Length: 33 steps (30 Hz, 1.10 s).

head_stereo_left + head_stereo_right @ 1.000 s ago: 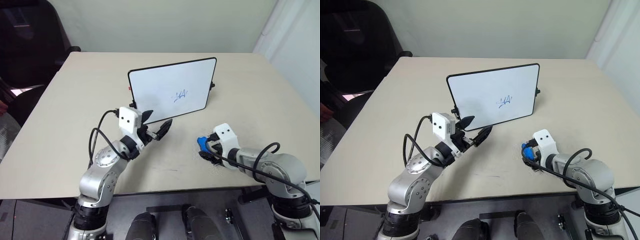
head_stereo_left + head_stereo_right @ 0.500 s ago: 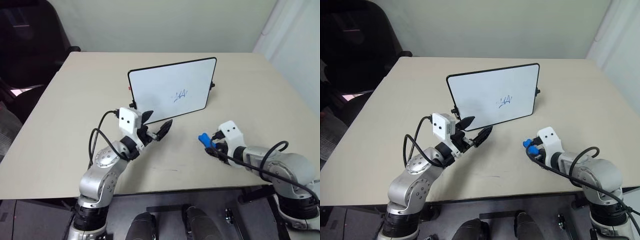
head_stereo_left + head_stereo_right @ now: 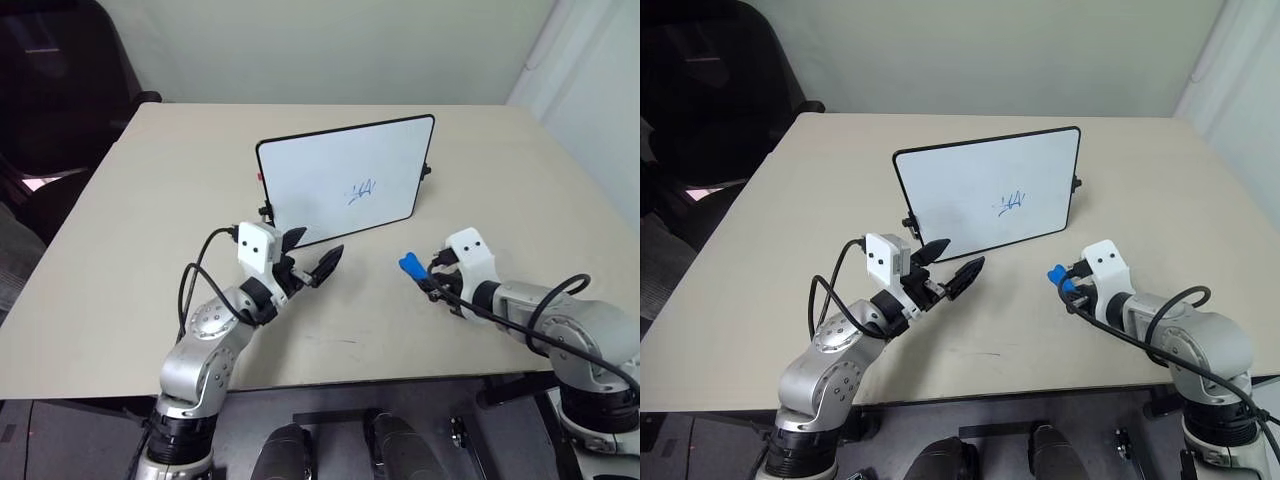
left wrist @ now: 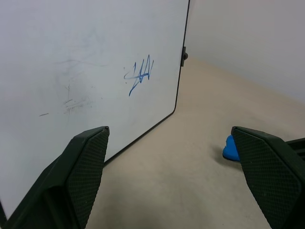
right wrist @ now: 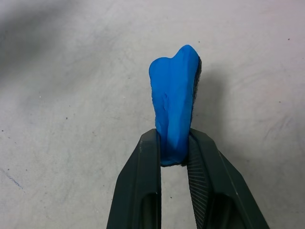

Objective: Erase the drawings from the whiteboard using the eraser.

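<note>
Nearest you, your right gripper (image 5: pixel 172 160) has its fingers clenched on the lower end of the eraser (image 5: pixel 174 107), which sticks out past the fingertips above the beige surface (image 3: pixel 140 230), off to the right of the board. Your left gripper (image 3: pixel 310 255) hangs with its fingers spread wide and empty, just before the whiteboard (image 3: pixel 330 170). The whiteboard stands propped upright farther back, the drawings (image 3: pixel 360 190) low on its right half.

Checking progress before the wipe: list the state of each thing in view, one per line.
whiteboard: propped upright on the table, tilted back
drawings: not erased
eraser: clamped in the right tool, off the table
right tool: shut on the eraser
left tool: open, empty, near the board
</note>
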Tool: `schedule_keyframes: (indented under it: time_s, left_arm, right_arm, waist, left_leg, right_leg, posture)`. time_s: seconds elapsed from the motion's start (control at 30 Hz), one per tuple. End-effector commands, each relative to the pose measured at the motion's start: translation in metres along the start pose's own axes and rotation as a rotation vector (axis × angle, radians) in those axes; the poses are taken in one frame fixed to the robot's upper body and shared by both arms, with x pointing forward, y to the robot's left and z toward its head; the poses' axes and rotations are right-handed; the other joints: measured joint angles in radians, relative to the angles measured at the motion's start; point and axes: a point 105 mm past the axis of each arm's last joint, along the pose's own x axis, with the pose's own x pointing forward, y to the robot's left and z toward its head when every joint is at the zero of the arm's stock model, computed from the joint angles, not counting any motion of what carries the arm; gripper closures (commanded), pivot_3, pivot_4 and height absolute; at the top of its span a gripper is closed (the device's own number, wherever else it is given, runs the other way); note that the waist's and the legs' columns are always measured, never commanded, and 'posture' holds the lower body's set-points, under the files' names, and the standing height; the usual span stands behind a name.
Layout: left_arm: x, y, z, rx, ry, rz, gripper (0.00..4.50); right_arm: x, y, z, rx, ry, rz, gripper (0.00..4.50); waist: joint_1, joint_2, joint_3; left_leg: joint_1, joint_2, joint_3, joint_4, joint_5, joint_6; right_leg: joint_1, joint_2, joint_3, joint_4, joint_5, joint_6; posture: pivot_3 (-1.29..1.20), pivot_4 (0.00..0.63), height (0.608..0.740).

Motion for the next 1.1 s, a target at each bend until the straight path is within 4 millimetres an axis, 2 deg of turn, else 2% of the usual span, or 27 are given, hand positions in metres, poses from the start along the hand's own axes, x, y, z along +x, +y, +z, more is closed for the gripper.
schedule_keyframes:
  time_s: [0.03, 0.17, 0.33, 0.47, 0.57, 0.67, 0.83, 1.1]
  left_arm:
    - [-0.001, -0.002, 0.01, 0.017, -0.043, -0.007, 0.0]
    - [-0.002, -0.002, 0.01, 0.014, -0.044, -0.008, 0.0]
    - [0.0, -0.003, 0.01, 0.009, -0.048, -0.01, 0.0]
    - [0.002, -0.002, 0.012, 0.01, -0.053, -0.009, 0.0]
    - [0.003, -0.002, 0.014, 0.011, -0.057, -0.011, 0.0]
    - [0.004, -0.002, 0.016, 0.013, -0.06, -0.009, 0.0]
    - [0.004, -0.002, 0.016, 0.015, -0.06, -0.008, 0.0]
    - [0.0, 0.001, 0.016, 0.019, -0.059, 0.008, 0.0]
  right_arm:
    - [-0.006, -0.006, 0.008, -0.023, -0.044, -0.027, 3.85]
    - [-0.007, -0.01, 0.016, -0.029, -0.084, -0.041, 3.85]
    - [-0.005, -0.008, 0.059, -0.012, -0.304, -0.042, 3.85]
    - [0.009, -0.006, 0.079, 0.0, -0.366, -0.053, 3.85]
    - [0.029, -0.009, 0.099, 0.03, -0.41, -0.074, 3.85]
    - [0.043, -0.006, 0.11, 0.026, -0.427, -0.068, 3.85]
    - [0.053, 0.005, 0.132, 0.009, -0.473, -0.03, 3.85]
    - [0.056, 0.018, 0.141, -0.007, -0.497, 0.024, 3.85]
  waist:
    - [0.0, 0.0, 0.0]
    - [0.0, 0.0, 0.0]
    - [-0.003, 0.0, 0.0]
    - [-0.005, 0.0, 0.0]
    - [-0.005, 0.0, 0.0]
    - [-0.004, 0.0, 0.0]
    - [-0.003, 0.0, 0.0]
    - [-0.022, 0.0, 0.0]
  left_leg:
    - [0.0, 0.0, 0.0, 0.0, 0.0, 0.0]
    - [0.0, 0.0, 0.0, 0.0, 0.0, 0.0]
    - [0.0, 0.0, 0.0, 0.0, 0.0, 0.0]
    - [0.0, 0.0, 0.0, 0.0, 0.0, 0.0]
    - [0.0, 0.0, 0.0, 0.0, 0.0, 0.001]
    - [0.0, 0.0, 0.0, 0.0, 0.0, 0.0]
    - [0.0, 0.0, 0.0, -0.001, 0.0, 0.0]
    - [-0.001, 0.001, 0.001, 0.0, 0.001, -0.001]
  right_leg:
    - [0.0, 0.0, 0.0, 0.0, 0.0, 0.0]
    - [0.0, 0.0, 0.0, 0.0, 0.0, 0.0]
    - [-0.001, 0.0, 0.0, 0.0, 0.0, 0.0]
    - [-0.001, 0.0, 0.0, 0.001, 0.001, -0.001]
    - [-0.002, 0.0, 0.0, 0.002, 0.001, -0.002]
    - [-0.002, 0.0, 0.0, 0.002, 0.002, -0.004]
    - [-0.003, 0.0, -0.001, 0.002, 0.0, -0.005]
    - [-0.005, 0.0, 0.001, 0.006, 0.002, -0.008]
  posture:
    - [0.0, 0.15, 0.74]
    - [0.0, 0.15, 0.74]
    - [0.0, 0.15, 0.74]
    - [0.0, 0.15, 0.74]
    - [0.0, 0.15, 0.74]
    - [0.0, 0.15, 0.74]
    - [0.0, 0.15, 0.74]
    - [0.0, 0.15, 0.74]
